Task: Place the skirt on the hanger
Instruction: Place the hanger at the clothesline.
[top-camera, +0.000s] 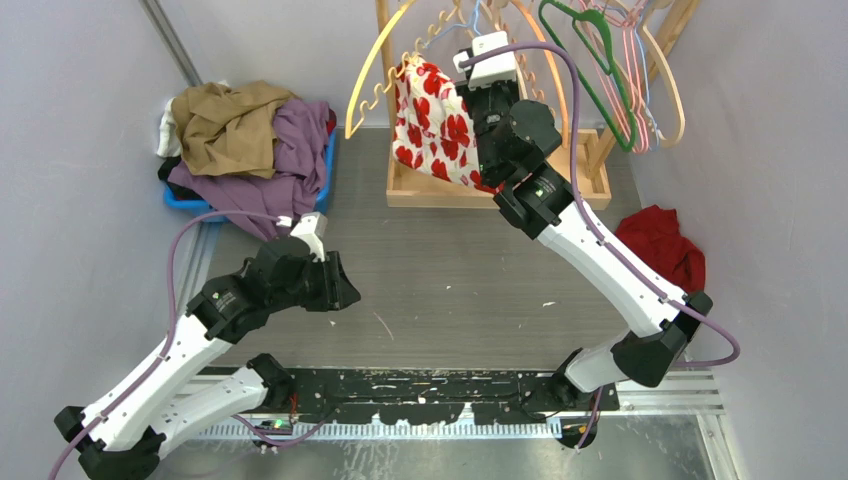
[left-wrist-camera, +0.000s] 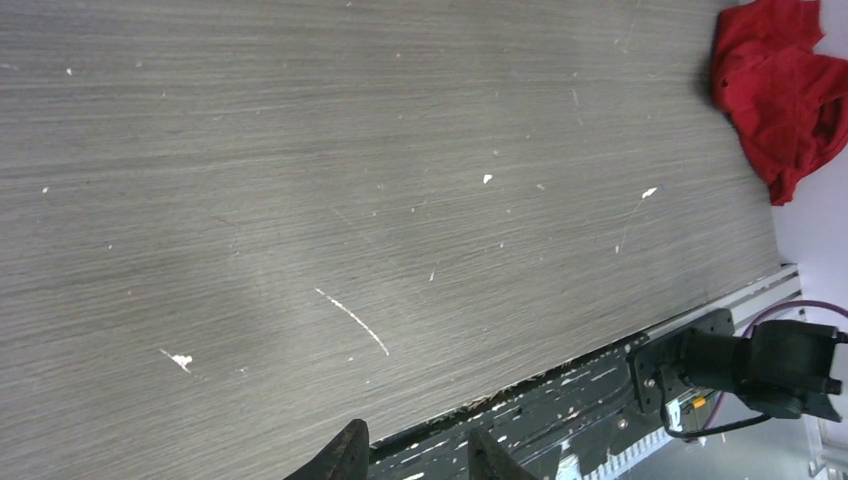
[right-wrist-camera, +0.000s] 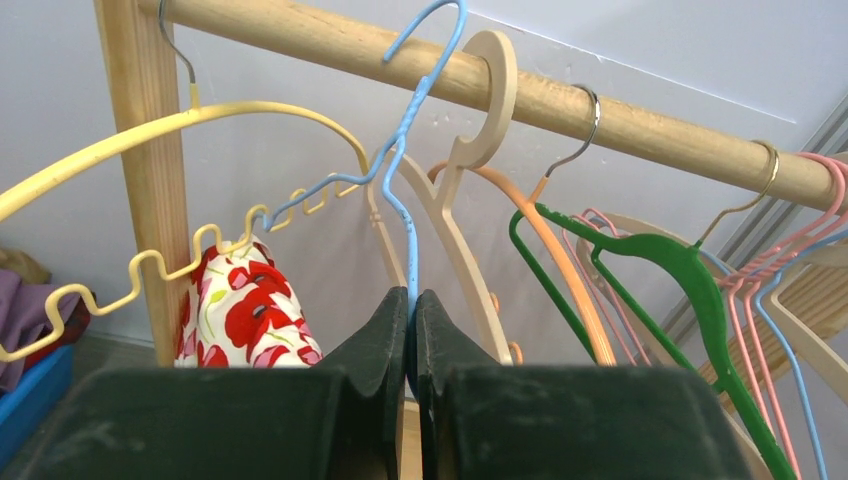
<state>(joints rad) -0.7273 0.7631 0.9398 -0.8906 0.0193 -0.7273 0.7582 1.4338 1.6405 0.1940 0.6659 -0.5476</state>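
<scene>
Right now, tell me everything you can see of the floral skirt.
The skirt looks like thin white fabric printed with red flowers and small green leaves. It hangs bunched and folded rather than spread, draped over the notched arm of the yellow hanger, near the left post of the wooden rack. The right gripper sits close beside it, shut on the blue hanger, not on the cloth. The waistband cannot be made out.

From above, the right arm (top-camera: 590, 240) covers the skirt's (top-camera: 430, 125) right edge. At the wrist, the blue hanger (right-wrist-camera: 410, 230) vanishes between the right gripper's (right-wrist-camera: 412, 310) pinched fingers, and that gripper's body hides most of the skirt. Only the left gripper's (left-wrist-camera: 415, 450) tips show; the red cloth (left-wrist-camera: 780, 90) runs off the edge.
</scene>
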